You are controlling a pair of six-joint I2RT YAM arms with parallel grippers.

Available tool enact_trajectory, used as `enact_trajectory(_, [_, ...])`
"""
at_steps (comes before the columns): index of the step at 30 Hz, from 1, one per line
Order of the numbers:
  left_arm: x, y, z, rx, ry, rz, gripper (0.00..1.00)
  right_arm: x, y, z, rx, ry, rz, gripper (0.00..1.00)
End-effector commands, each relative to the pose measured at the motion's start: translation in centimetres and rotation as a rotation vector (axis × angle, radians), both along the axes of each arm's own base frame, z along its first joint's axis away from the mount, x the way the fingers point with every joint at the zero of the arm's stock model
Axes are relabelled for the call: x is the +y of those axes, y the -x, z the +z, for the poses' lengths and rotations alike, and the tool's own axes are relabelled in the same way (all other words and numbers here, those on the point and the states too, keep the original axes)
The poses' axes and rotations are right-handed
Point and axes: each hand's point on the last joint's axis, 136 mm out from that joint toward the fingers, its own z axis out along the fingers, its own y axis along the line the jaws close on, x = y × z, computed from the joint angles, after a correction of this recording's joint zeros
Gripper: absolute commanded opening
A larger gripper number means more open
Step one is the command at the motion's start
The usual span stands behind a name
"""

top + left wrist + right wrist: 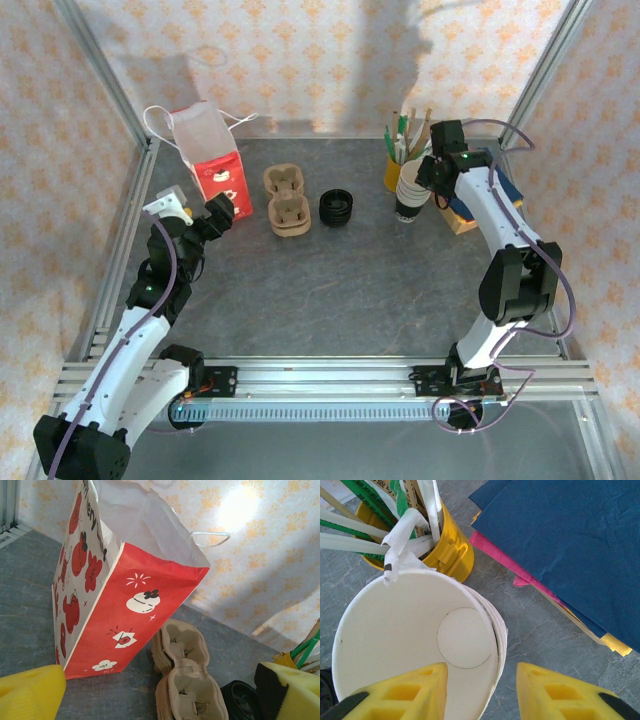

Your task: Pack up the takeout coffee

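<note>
- The right gripper [480,680] hangs above the stack of lidless white paper cups [410,645], at the upper right of the top view. Its yellow fingers [405,692] are partly open and closing and hold nothing. One is over the inside of the top cup, the other over the bare table outside the rim.
- The dark thing at the lower side of that stack in the top view is the black band of its bottom cup.
- The left gripper [160,682], at the left of the top view, faces the red and white paper bag with string handles [125,605]. Its fingers [30,692] are spread, with nothing between them. The bag stands upright with its mouth open.
- Just right of the bag lie the brown moulded-pulp cup carriers [185,655], and after them the stack of black plastic lids [337,207].
- The step in hand, as I judge it, is gripping the top paper cup of the stack by its rim. To do it well, the right gripper should stay at the cup stack. It should put one finger on each side of the top cup's wall and close gently, because paper crushes.
- The lift should go straight up with the cup kept upright. The yellow tin of stirrers [452,555] and the cup stack stand very near and could be knocked over.
</note>
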Motion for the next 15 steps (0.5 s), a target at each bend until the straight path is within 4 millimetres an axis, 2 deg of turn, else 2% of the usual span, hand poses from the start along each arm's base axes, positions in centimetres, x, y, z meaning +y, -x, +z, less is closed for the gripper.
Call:
enact_trajectory(1, [-0.6,-0.1,0.7,-0.03,0.016,-0.023,0.97,-0.1,-0.4,0.5,-0.005,0.012,-0.01,0.37])
enact_trajectory(8, [-0.6,0.0,-0.2,-0.012,0.029,-0.022,0.97,-0.2,-0.5,0.8,-0.01,0.018,-0.013,0.32])
enact_trajectory(15, [-0.6,0.3,-0.2,-0.01,0.042,-0.019,0.97,0.1,-0.8,0.4,-0.015,0.006,0.0,0.28])
